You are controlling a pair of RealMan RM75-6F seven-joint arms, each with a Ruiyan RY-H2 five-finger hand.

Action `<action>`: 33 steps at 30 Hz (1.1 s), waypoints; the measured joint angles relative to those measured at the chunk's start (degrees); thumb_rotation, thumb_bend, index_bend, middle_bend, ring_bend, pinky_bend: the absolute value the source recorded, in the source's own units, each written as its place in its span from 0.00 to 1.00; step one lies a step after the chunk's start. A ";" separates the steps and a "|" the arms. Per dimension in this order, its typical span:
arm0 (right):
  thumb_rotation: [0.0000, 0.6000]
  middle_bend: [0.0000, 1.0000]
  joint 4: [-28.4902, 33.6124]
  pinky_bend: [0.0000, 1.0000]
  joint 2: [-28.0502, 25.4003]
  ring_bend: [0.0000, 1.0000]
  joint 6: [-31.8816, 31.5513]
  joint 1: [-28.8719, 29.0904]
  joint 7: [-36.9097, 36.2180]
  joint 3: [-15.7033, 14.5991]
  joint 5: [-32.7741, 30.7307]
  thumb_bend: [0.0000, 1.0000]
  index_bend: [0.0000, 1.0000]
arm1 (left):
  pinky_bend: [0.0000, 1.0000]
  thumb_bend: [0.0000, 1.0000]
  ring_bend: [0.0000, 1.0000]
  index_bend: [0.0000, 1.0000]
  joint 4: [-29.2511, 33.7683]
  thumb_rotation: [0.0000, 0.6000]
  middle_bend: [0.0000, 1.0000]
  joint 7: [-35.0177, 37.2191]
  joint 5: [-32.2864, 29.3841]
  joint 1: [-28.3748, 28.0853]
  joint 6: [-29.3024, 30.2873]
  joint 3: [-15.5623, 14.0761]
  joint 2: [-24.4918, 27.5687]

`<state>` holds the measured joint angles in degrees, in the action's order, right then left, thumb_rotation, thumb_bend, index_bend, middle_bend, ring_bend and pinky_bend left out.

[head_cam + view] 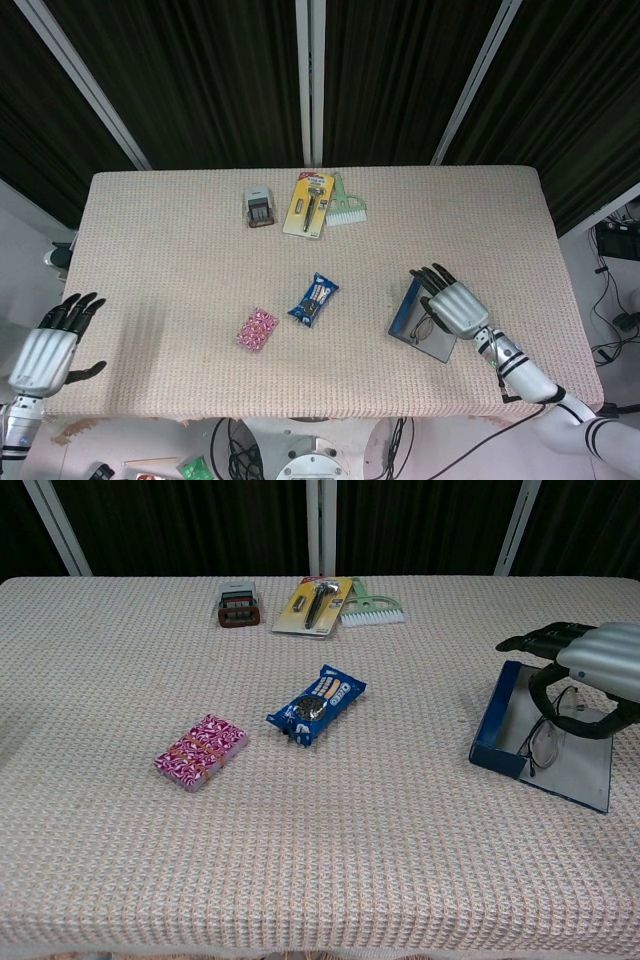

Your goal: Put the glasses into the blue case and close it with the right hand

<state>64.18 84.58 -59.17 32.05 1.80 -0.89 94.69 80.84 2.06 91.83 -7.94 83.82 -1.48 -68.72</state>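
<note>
The blue case (402, 311) lies open at the table's right front, its grey inside (583, 771) facing up and a blue wall (496, 729) on its left. My right hand (455, 305) hovers over it and holds the thin-framed glasses (545, 738), which hang from its curled fingers just above the case's inside. In the head view the glasses (427, 327) peek out from under the right hand (592, 664). My left hand (46, 350) stays off the table's left front corner, fingers spread and holding nothing.
A blue cookie pack (314, 299) and a pink patterned box (257, 329) lie mid-table, left of the case. At the far edge sit a grey stapler-like item (259, 208), a yellow razor pack (310, 203) and a green brush (348, 207).
</note>
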 measured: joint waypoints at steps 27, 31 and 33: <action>1.00 0.00 -5.17 0.00 4.69 0.00 -3.34 0.80 -2.86 -0.05 -0.78 0.38 0.31 | 0.19 0.00 0.07 0.11 -1.10 0.97 0.08 1.12 -0.38 0.05 -0.35 -0.01 -0.52; 1.00 0.00 -5.24 0.00 4.47 0.00 -4.07 0.79 -3.54 -0.42 -0.32 0.38 0.28 | 0.19 0.00 0.07 0.11 -1.06 0.98 0.08 1.09 -0.43 0.06 -0.42 -0.04 -0.52; 1.00 0.00 -5.24 0.00 4.30 0.00 -4.59 0.74 -3.89 -0.59 -0.04 0.38 0.27 | 0.19 0.00 0.07 0.11 -1.02 0.97 0.08 1.08 -0.49 0.09 -0.43 -0.04 -0.47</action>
<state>58.94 88.88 -63.76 32.79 -2.09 -1.48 94.65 79.82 3.14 91.34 -7.84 83.39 -1.52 -69.19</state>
